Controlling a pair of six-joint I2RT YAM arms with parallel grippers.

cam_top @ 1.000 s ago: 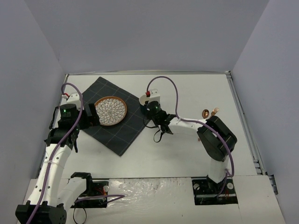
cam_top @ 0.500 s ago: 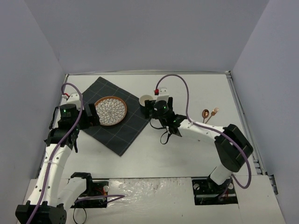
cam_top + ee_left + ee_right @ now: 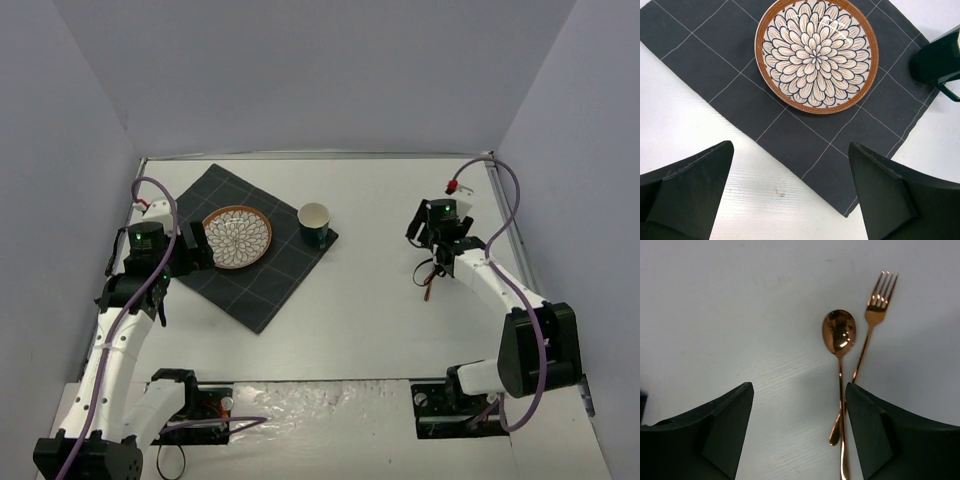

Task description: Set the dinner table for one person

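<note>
On the white dinner table [image 3: 370, 320] lies a dark grey checked mat [image 3: 255, 285] carrying a flower-patterned plate [image 3: 237, 237] and, on its right corner, a dark green cup [image 3: 315, 222] standing upright. My left gripper [image 3: 207, 246] hovers open just left of the plate, which the left wrist view shows ahead of the fingers as plate [image 3: 816, 52]. My right gripper [image 3: 438, 228] is at the right side of the table, open and empty. Below it lie a copper spoon [image 3: 839, 332] and a copper fork [image 3: 879, 300], side by side, with their handles crossing beside the right finger.
White walls enclose the table at the back and both sides. The mat's near corner [image 3: 852, 212] ends just ahead of my left gripper [image 3: 791, 150]. A purple cable loops above the right arm [image 3: 505, 200]. The cup [image 3: 935, 62] sits at the right edge of the left wrist view.
My right gripper has let go of the cup on the mat's right corner, opened, and swung right across the table to hover over the spoon and fork. The left arm has not moved.
</note>
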